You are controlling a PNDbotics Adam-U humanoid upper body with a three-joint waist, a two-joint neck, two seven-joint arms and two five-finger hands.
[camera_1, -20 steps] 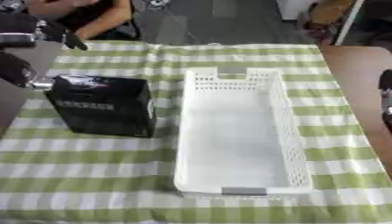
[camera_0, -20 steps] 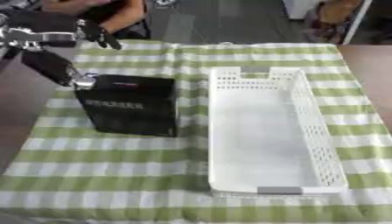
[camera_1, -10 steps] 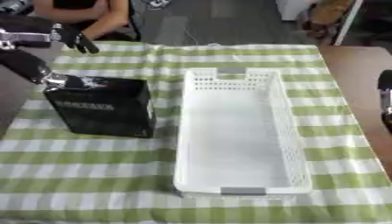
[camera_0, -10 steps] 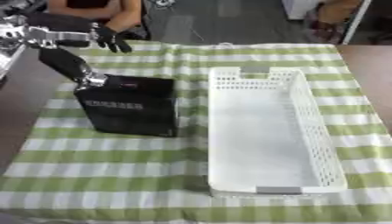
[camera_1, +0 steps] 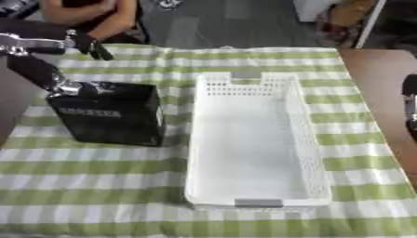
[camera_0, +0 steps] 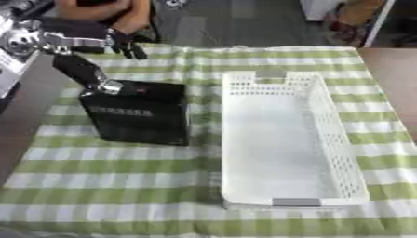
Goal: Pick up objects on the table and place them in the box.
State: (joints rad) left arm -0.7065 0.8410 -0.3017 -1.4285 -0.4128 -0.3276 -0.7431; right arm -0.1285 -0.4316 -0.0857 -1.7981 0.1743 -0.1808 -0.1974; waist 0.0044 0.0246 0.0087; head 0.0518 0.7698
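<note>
One black carton (camera_0: 138, 116) is seen upright on the checked desk (camera_0: 122, 176), just left of the empty white box (camera_0: 277, 148). It is touched at its upper left corner by the left hand (camera_0: 81, 69); the fingers are spread. The carton is judged stiff and light, best held across its narrow sides.

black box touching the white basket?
Apart. Left eye view shows a strip of checked cloth between the black box and the white basket.

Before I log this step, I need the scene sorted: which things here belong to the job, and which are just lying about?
Part of the job:
- black box-shaped object, standing on the cloth
- white basket, nothing in it
- left hand, over the object's far corner

Just there:
- green checked tablecloth
- brown table
</note>
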